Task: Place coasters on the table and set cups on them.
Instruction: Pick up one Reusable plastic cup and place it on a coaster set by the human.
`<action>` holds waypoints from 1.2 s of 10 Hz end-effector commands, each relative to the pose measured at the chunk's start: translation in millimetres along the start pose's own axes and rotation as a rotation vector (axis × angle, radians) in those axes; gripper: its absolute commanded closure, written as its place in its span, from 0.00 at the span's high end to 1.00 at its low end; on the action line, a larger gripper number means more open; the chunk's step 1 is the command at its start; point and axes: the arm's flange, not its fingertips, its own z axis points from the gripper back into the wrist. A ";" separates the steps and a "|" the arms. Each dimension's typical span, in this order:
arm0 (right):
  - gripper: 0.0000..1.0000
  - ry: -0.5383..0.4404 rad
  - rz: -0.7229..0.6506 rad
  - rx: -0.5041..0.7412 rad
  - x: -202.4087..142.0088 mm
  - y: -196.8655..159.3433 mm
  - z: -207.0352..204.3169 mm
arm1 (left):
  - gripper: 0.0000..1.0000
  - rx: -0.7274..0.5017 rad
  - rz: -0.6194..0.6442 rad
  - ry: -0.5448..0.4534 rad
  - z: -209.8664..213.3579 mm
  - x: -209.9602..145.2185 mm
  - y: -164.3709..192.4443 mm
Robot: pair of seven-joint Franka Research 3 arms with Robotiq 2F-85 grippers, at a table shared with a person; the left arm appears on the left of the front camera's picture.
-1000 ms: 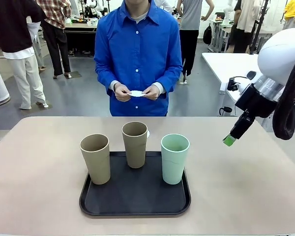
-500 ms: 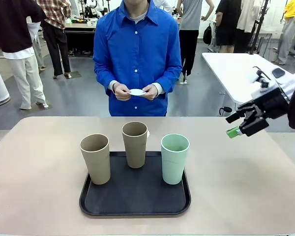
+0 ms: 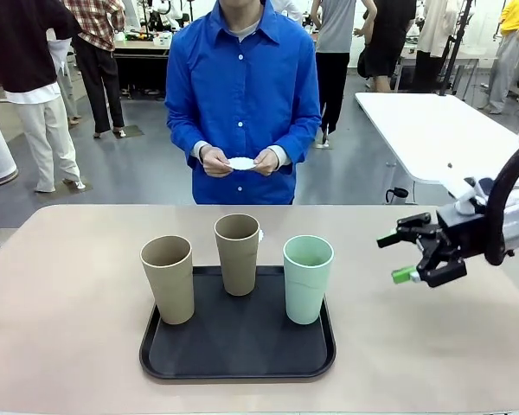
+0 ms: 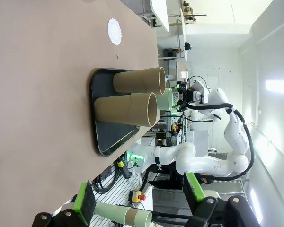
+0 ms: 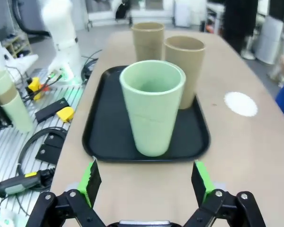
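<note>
The right gripper [image 3: 394, 258] has swung lower toward the mint cup [image 3: 308, 278], jaws apart, empty.

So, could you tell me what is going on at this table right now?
Two tan cups and a mint green cup stand on the black tray. One coaster lies on the table beyond the tray; the person holds another in both hands. The right gripper, open, faces the mint green cup without touching it. The left gripper is open and empty.
</note>
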 end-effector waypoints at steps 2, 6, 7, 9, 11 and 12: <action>1.00 -0.048 0.082 0.074 -21.7 -7.6 -11.3 | 1.00 -0.003 -0.004 -0.004 1.3 -0.2 -1.1; 1.00 -0.047 0.065 0.082 -26.7 -2.1 -15.4 | 1.00 -0.003 -0.004 -0.004 1.3 -0.2 -1.1; 1.00 -0.047 0.065 0.082 -26.7 -2.1 -15.4 | 1.00 -0.003 -0.004 -0.004 1.3 -0.2 -1.1; 1.00 -0.047 0.065 0.082 -26.7 -2.1 -15.4 | 1.00 -0.003 -0.004 -0.004 1.3 -0.2 -1.1; 1.00 -0.202 0.035 0.019 -30.5 -15.3 -22.5 | 1.00 -0.003 -0.004 -0.004 1.3 -0.2 -1.1; 1.00 -0.273 0.001 -0.014 -34.4 -22.4 -26.2 | 1.00 -0.003 -0.004 -0.004 1.3 -0.2 -1.1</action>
